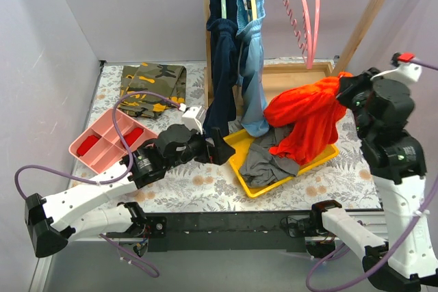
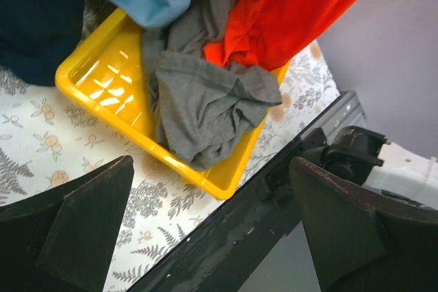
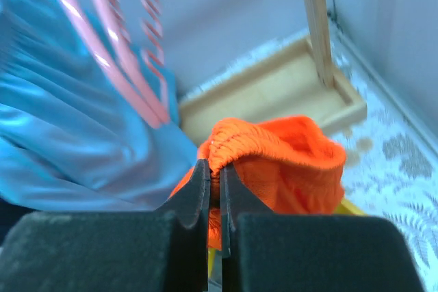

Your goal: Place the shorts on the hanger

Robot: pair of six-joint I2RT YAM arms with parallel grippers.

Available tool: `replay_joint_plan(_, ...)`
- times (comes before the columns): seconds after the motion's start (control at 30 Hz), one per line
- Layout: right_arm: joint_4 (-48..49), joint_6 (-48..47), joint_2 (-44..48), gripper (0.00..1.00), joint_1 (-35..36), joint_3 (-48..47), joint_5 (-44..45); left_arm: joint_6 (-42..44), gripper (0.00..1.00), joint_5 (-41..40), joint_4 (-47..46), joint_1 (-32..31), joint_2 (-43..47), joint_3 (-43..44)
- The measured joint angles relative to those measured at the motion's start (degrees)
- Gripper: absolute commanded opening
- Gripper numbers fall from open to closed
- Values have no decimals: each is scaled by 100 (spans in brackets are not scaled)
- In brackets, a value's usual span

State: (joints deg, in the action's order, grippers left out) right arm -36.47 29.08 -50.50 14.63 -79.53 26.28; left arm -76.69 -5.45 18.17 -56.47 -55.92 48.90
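While right fingers (image 3: 191, 200) pinch them, shorts (image 1: 311, 121) seemingly brush the tray (image 1: 241, 150).

Left arm stretches low toward 2 o'clock, left gripper (image 1: 222, 150) spread wide (fingers far apart). Right arm rises upright, wrist bent toward 10 o'clock, right gripper (image 1: 344, 91) pinched tight on the shorts (image 1: 308, 117).

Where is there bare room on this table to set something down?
Free: the table between the left gripper and its near edge; the rack's wooden base. Crowded: the yellow tray, with the grey garment inside and the shorts draped over.
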Motion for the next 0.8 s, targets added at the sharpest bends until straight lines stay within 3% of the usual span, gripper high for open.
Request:
replay_joint_plan(0.2,-289,-264,-382,1,-2,-1554,-330,-9,98,-116,168,2,-142,525)
replay_joint_plan(0.4,-245,-243,-1060,1,-26,-2363,-1764,-116,98,-542,640,13,-286,997)
replay_joint_plan(0.5,168,-57,-1003,1,109,-1670,-2551,-136,98,-800,933,57,-273,1244)
replay_joint_plan(0.6,505,140,-708,1,715,-393,-2883,-133,98,-1106,1193,157,-184,1434)
replay_joint_plan(0.8,831,590,-612,1,3783,1832,-2295,-92,93,-1381,1539,396,-4,1508)
